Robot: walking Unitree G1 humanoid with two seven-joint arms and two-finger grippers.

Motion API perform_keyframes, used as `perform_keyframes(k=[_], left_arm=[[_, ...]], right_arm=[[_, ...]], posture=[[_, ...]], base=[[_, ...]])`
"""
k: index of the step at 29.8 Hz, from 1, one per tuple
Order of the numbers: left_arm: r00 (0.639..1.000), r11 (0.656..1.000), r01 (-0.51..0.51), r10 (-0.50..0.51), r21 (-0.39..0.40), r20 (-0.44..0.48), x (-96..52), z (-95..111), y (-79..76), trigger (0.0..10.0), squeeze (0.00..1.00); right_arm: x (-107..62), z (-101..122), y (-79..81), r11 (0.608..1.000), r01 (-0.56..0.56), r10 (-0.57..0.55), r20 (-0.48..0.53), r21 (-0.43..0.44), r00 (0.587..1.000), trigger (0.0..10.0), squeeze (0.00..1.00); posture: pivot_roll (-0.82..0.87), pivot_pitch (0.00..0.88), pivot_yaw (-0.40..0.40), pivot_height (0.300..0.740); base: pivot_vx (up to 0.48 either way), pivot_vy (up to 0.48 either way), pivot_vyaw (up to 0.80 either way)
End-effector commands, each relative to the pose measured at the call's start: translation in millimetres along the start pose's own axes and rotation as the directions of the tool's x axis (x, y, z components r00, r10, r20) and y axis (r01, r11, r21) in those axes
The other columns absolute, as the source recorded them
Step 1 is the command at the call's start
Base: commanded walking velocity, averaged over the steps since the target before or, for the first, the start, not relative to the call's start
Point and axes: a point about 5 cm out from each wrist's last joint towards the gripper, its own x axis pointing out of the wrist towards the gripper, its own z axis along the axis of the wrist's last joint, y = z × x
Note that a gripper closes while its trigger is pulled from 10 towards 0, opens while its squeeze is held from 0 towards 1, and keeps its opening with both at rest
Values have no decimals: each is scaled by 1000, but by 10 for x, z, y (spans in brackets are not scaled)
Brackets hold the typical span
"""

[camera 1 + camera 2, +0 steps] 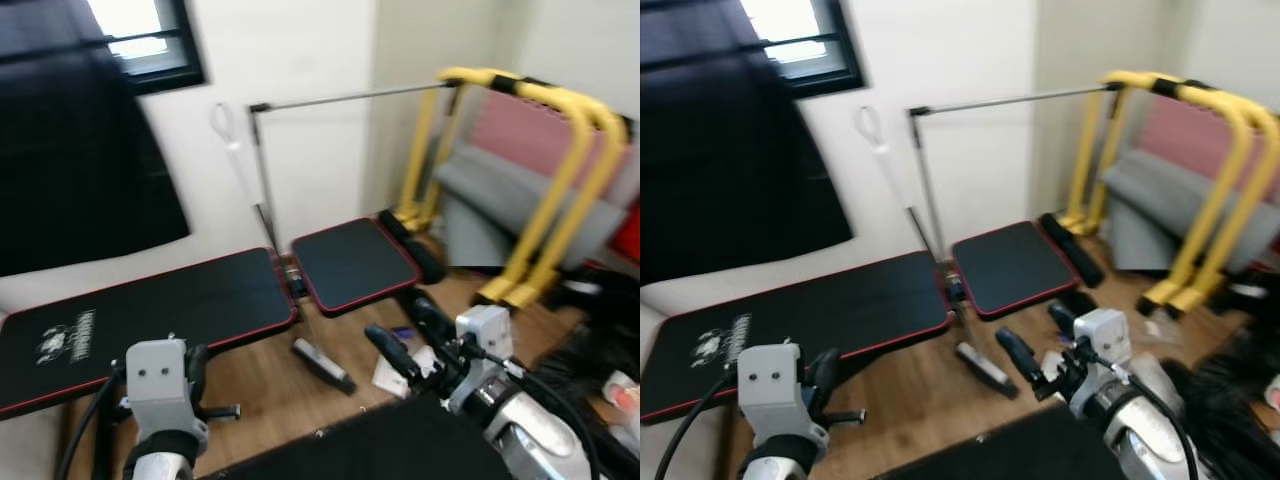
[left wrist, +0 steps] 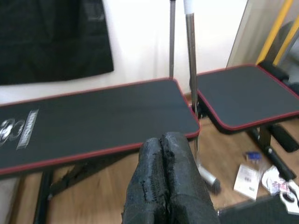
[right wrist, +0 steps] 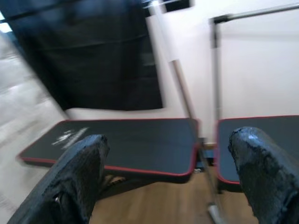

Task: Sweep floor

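While one broom (image 1: 262, 230) leans on the white wall in the middle of the frame, its head on the wood floor (image 1: 270, 370), two black pads (image 1: 150, 320) sit beside it. The left gripper (image 2: 163, 154), bottom left, is pressed closed. The right gripper (image 3: 168, 154), bottom right, is spread wide, holding nothing. Some paper scraps (image 2: 247, 175) lie nearby.

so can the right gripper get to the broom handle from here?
Probably yes. The right gripper is open and aimed at the broom leaning on the wall, with nothing between them. It looks within reach for now.
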Motion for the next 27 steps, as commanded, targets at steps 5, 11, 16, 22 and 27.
perform_keyframes(k=[5,11,16,22,27], left_arm=[[1000,1000,-10,10,-10,-23,20,-25,2,10000,0],[999,1000,-3,2,-26,-36,34,-50,15,10000,0],[999,999,5,-7,-48,-51,41,-75,23,10000,0],[999,998,13,-16,-63,-50,49,-76,17,10000,0],[999,997,19,-23,-71,-48,58,-81,20,10000,0]], right_arm=[[4,7,4,1000,5,-5,2,11,1000,10000,0],[5,-12,-7,1000,21,-21,-12,14,1000,10000,0],[11,-33,-16,999,35,-34,-21,27,999,10000,0],[15,-61,-33,999,45,-44,-25,30,999,10000,0],[20,-101,-74,998,51,-50,-32,25,998,10000,0]], posture=[[-147,0,-12,740],[-142,0,-13,740],[-141,0,-12,740],[-141,0,-12,740],[-141,0,-11,740]], base=[[0,0,790],[0,0,540],[0,0,0],[0,0,0],[0,0,0]])
